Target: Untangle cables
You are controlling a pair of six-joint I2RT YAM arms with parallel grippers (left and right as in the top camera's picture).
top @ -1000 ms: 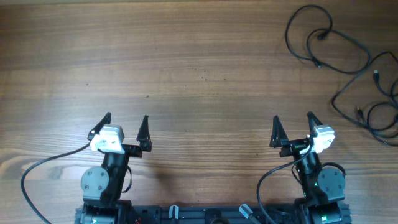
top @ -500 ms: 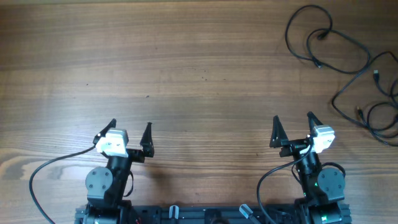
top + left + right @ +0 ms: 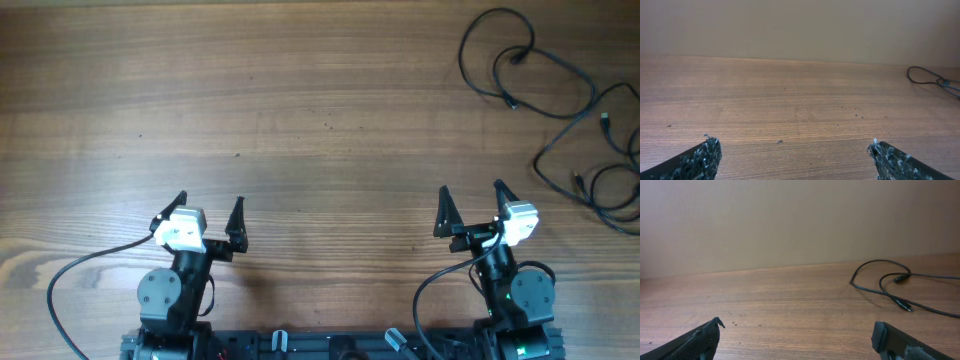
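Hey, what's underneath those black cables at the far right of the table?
Only the wooden table shows under the cables, which lie in loose loops. Where cords cross, one covers a short bit of another. The rightmost loops run out of the overhead view.

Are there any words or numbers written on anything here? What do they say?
No text can be read in any view.
The thin black cables: no labels show.
The brown wooden table: only wood grain.
The black left gripper and the black right gripper: no readable marks.
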